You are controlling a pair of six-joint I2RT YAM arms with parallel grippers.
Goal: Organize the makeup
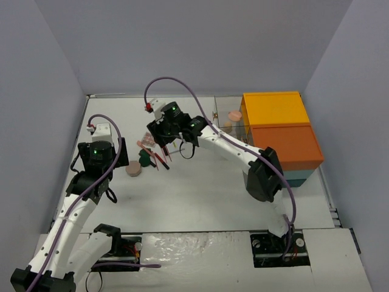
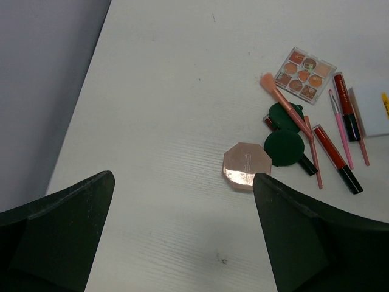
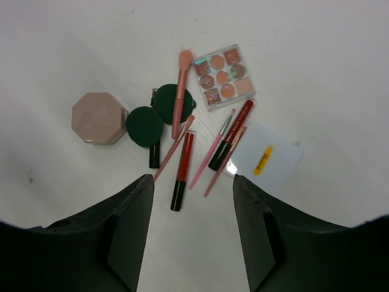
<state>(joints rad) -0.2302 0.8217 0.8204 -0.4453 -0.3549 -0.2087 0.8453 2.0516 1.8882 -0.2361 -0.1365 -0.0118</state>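
Note:
The makeup lies in a cluster on the white table. It includes a pink octagonal compact (image 3: 98, 118), two dark green discs (image 3: 144, 126), a pink-squared palette (image 3: 223, 76), a pink brush (image 3: 180, 91), red tubes and thin pencils (image 3: 182, 167), and a white card (image 3: 264, 159). My right gripper (image 3: 192, 179) hangs open and empty above the cluster, over the pencils. My left gripper (image 2: 183, 176) is open and empty to the left of it. Its right fingertip is near the compact (image 2: 246, 165). In the top view the compact (image 1: 133, 170) lies between both grippers.
A large orange, yellow and teal box (image 1: 282, 131) stands at the back right. An open clear drawer of it holds a round pink compact (image 1: 234, 115). Grey walls enclose the table on three sides. The table's left edge (image 2: 79, 97) runs close to my left gripper.

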